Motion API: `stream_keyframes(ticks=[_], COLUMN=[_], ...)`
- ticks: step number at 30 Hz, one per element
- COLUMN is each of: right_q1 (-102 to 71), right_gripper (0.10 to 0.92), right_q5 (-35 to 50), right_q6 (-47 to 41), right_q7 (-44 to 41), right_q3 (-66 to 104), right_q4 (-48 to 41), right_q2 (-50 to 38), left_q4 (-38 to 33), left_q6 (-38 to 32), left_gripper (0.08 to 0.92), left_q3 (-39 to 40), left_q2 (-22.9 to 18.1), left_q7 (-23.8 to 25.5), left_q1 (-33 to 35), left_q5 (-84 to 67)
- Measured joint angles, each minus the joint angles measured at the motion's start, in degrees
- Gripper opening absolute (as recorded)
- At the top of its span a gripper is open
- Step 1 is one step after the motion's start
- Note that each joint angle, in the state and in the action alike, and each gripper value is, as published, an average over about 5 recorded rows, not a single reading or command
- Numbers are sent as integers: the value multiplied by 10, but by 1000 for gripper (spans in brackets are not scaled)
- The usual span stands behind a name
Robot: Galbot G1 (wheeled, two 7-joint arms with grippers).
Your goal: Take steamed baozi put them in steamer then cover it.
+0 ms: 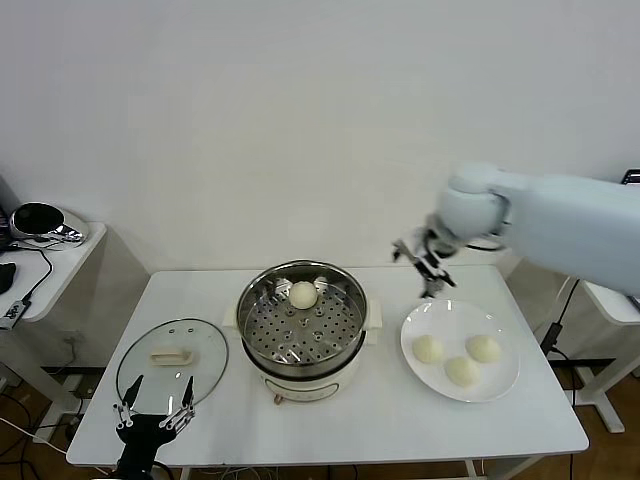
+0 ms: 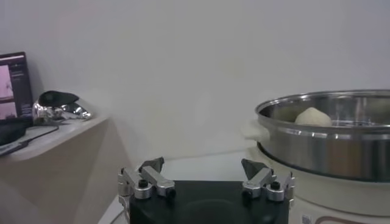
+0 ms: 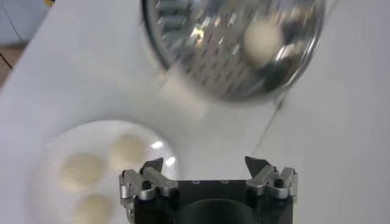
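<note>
Head view: one baozi (image 1: 303, 294) sits on the steamer (image 1: 345, 330) tray; three wait on the white plate (image 1: 503, 378). My right pincer (image 1: 428, 262) hangs open and empty above the table (image 1: 400, 420), between steamer and plate. Left pincer (image 1: 153, 418) open by the glass lid (image 1: 172, 360), not yet placed.

R gripper (image 1: 428, 268) up at 2 o'clock, jaws wide, empty. L gripper (image 1: 155, 412) parked low at 7 o'clock, jaws wide, empty.
</note>
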Motion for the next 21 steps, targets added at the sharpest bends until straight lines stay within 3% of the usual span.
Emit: stream_keyframes(ticks=[10, 21], right_q1=[-140, -296], right_gripper=[823, 823], right_q5=[-47, -106], right_q6=[-11, 10], right_q7=[-12, -10], right_q3=[93, 215], right_q4=[-6, -82], right_q2=[-87, -70], left_q4=[-10, -13], left_q6=[-2, -2], left_gripper=[823, 823], left_q3=[-6, -16], left_q2=[-7, -18], left_q7=[0, 0], left_q1=[6, 11], left_q5=[5, 9])
